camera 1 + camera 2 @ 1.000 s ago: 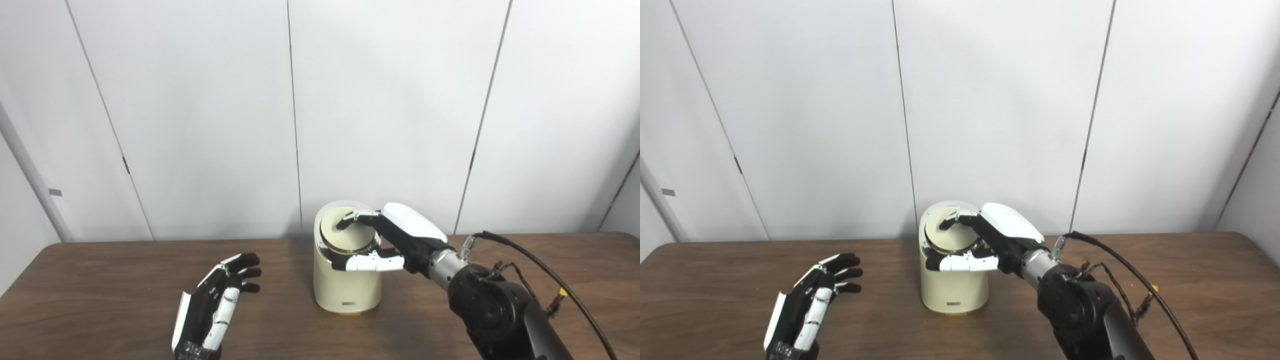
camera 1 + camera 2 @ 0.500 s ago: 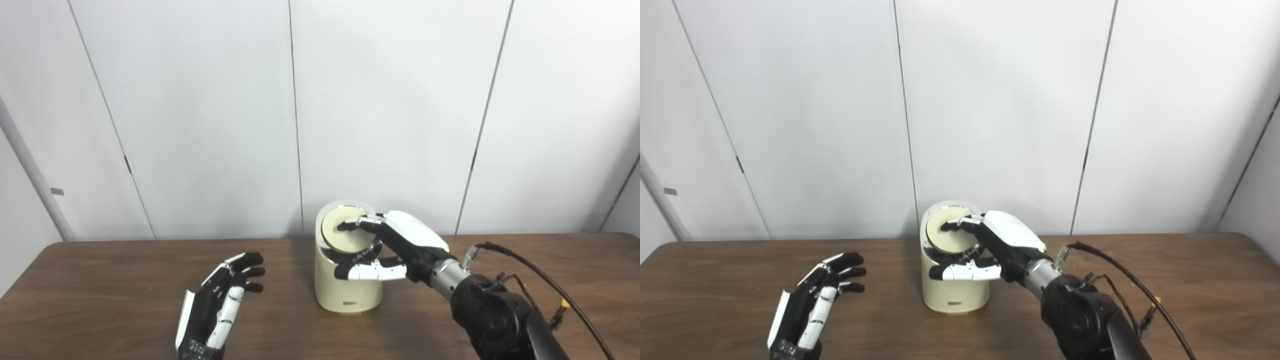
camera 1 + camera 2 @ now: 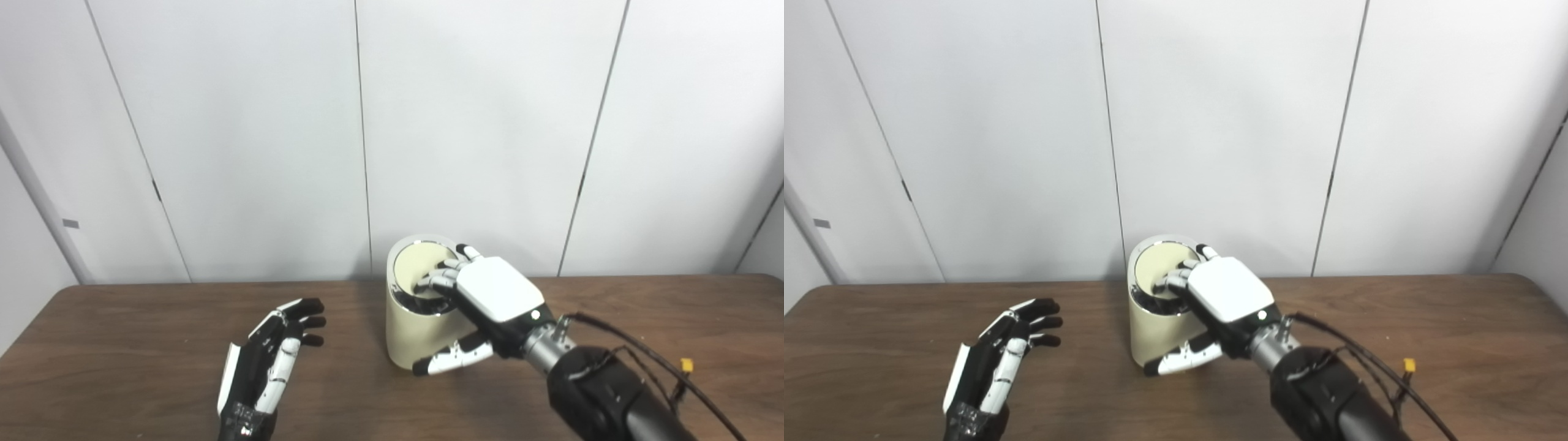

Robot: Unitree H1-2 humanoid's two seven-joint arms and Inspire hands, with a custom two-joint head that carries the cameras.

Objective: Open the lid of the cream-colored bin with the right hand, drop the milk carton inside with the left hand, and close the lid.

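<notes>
The cream-colored bin [image 3: 409,339] stands at the middle of the brown table [image 3: 122,343], close to the back edge. Its round lid [image 3: 418,264] is tipped inward, with a dark gap at its near side. My right hand [image 3: 490,294] lies over the bin's top with its fingers curled down onto the lid, and its thumb [image 3: 450,360] stretches low across the bin's front wall. My left hand [image 3: 269,361] rests open and empty at the table's left, fingers spread. No milk carton is in view.
A white panelled wall runs right behind the table. A black cable with a yellow connector [image 3: 687,365] trails from my right forearm over the table's right part.
The right hand has rolled palm-down over the bin and its fingers have pushed the lid inward; its thumb has dropped lower. The camera has tilted down slightly. The left hand has barely moved.
</notes>
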